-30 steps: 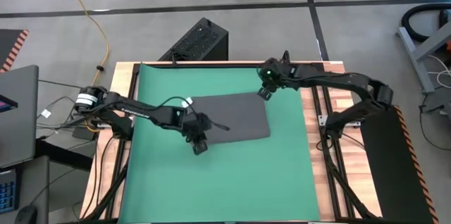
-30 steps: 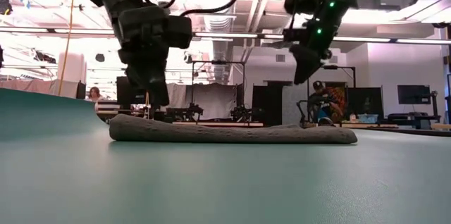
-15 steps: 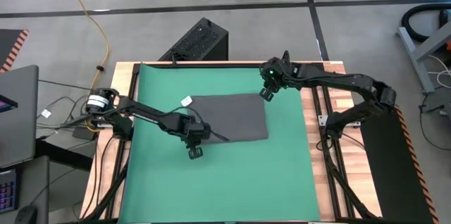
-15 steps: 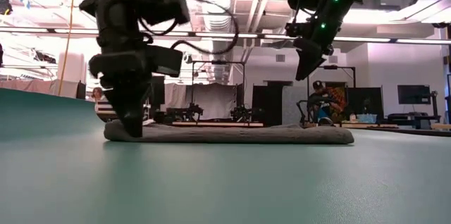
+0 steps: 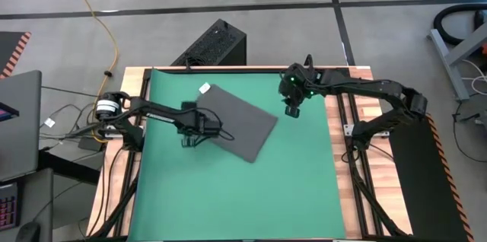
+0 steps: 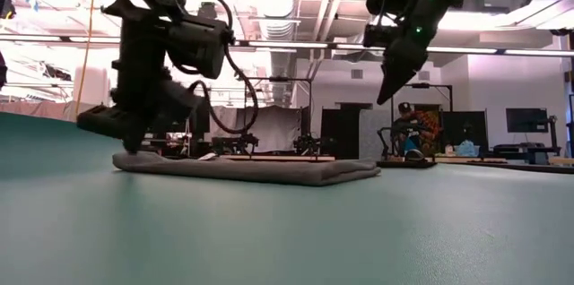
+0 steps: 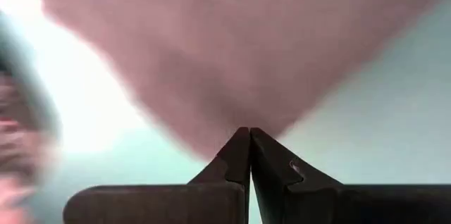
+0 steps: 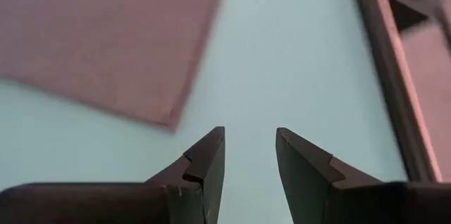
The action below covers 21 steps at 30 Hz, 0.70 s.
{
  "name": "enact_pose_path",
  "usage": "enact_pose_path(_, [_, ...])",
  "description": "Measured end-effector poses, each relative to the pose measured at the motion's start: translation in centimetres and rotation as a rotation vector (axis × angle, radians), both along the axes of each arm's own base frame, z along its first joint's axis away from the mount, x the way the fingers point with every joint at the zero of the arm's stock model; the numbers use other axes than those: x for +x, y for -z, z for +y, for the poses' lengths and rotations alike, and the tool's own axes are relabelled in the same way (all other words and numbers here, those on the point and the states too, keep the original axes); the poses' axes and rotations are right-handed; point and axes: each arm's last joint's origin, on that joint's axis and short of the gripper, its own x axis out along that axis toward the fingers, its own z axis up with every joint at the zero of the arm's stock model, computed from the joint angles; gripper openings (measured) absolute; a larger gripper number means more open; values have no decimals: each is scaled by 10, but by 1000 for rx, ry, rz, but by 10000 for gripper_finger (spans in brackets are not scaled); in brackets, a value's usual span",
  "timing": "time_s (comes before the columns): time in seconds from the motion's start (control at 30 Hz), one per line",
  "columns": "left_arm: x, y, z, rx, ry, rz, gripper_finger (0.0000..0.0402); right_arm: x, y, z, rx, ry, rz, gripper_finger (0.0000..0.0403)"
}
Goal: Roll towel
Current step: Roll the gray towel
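Leftmost, left gripper shut and empty by the near-left corner of the towel, lying flat and skewed mid-mat. Soft, light, floppy, probably; best taken by corners or an edge. Rightward, right gripper hovered part-open, empty.

One camera is looking straight down on the tabletop; another is looking level across it; both are sharing the towel.

Left arm stretched low, left gripper fingers pressed together, right arm raised, right gripper fingers parted, pointing down
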Motion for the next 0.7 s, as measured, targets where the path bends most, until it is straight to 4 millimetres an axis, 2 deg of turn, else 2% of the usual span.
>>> enact_pose_path(0.17, [4, -13, 15, 357, 212, 167, 0, 14, 6, 1, 67, -103, -115, 148])
enact_pose_path(0.27, [15, -24, 22, 472, 193, 116, 0, 29, 23, 2, 111, -164, -154, 148])
enact_pose_path(0.4, [32, -42, 23, 432, 37, -121, 0, 51, 52, 1, 155, -211, -144, 143])
enact_pose_path(0.5, [43, -54, 19, 374, -68, -277, 0, 60, 75, -3, 181, -213, -94, 128])
enact_pose_path(0.6, [55, -61, 10, 309, -113, -424, 0, 60, 95, -8, 220, -192, -22, 108])
enact_pose_path(0.7, [69, -65, -4, 205, -96, -577, 0, 57, 102, -10, 248, -178, 27, 88])
